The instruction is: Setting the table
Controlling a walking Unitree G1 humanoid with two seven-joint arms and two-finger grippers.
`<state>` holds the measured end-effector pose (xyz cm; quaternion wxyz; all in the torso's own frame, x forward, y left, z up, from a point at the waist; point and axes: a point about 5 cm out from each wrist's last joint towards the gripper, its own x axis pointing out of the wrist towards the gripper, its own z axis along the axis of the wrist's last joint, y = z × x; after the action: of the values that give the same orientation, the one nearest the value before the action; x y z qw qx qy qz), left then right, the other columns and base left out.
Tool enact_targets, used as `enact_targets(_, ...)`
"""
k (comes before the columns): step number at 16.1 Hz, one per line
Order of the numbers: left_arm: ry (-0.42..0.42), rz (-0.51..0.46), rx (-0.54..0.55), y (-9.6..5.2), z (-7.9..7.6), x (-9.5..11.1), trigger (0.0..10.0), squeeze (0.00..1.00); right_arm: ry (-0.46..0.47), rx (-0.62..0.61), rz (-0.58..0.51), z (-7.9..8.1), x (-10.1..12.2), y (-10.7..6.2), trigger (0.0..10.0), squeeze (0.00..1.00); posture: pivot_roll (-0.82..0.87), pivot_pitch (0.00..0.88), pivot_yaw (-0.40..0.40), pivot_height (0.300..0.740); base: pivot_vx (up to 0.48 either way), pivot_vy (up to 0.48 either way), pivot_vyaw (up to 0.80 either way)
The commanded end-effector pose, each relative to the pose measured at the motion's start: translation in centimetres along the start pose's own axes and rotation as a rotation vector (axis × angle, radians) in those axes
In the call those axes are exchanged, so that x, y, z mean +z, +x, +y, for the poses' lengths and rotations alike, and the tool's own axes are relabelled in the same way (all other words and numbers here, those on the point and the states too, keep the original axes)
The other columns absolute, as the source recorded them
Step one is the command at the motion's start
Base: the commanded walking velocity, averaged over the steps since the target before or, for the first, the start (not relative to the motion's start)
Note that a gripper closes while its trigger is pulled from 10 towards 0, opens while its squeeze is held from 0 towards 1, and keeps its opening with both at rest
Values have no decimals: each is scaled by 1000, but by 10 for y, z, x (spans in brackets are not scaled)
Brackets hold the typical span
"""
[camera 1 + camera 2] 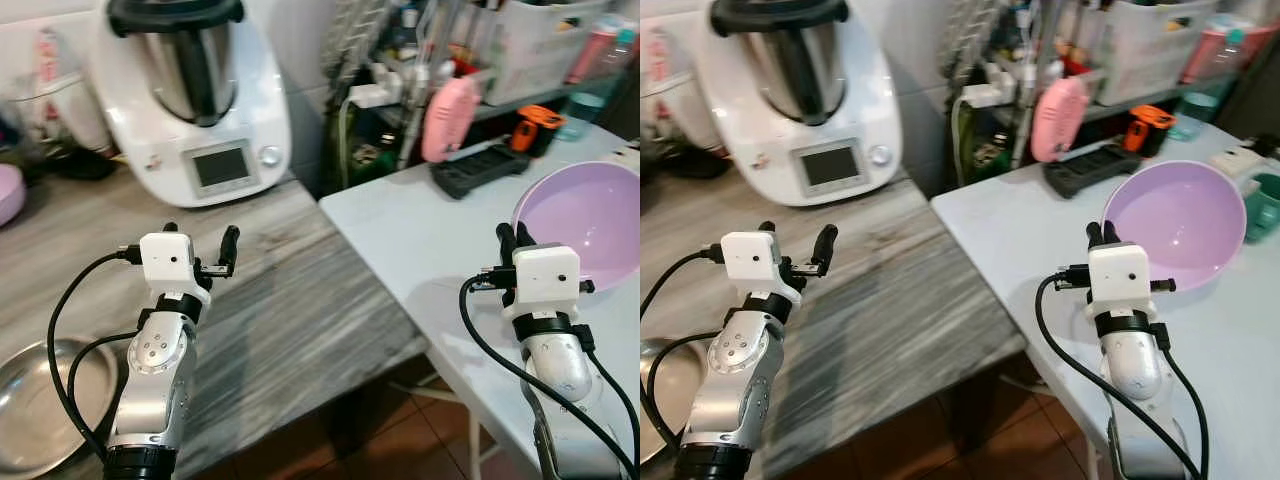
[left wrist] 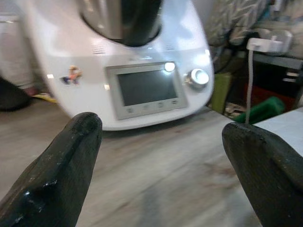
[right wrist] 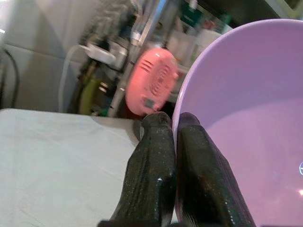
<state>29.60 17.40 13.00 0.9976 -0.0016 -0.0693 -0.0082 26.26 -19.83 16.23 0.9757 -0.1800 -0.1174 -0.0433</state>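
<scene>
Bowl: large lilac plastic bowl (image 1: 1175, 222) held above white bench (image 1: 1020, 240), tilted.
Right gripper (image 3: 174, 124): jaws pinched across near rim.
Left gripper (image 1: 200, 240): jaws wide, idle over grey wood-grain bench (image 1: 290, 290).
Technique: lift slowly, keep level, avoid rim slip.

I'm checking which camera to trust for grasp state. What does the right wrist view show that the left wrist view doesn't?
Right wrist view: the right gripper pinches the rim of the purple bowl, one finger outside and one inside, above the white table, with a pink fan behind.

Left wrist view: the left gripper, fingers wide apart, faces the white kitchen machine on the grey wooden counter.

Both share black fingers and background shelf clutter.
</scene>
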Motion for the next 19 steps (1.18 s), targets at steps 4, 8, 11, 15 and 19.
enact_targets(4,38,-31,7,2,-1,6,10000,0,-9,13,-43,8,11,0,10000,0,-48,0,27,740,0,0,600)
enact_targets(8,78,-75,39,7,-5,19,10000,0,-1,15,-59,7,14,2,10000,0,-45,0,24,740,0,0,727)
enact_targets(11,86,-65,39,5,-6,15,10000,0,0,15,-66,7,15,2,10000,0,-46,0,22,740,0,0,0)
enact_targets(15,97,-52,43,5,-7,14,10000,0,5,12,-67,7,15,1,10000,0,-42,0,23,740,0,0,0)
enact_targets(19,116,-40,54,5,-4,13,10000,0,14,10,-70,8,16,2,10000,0,-36,0,25,740,-64,0,0)
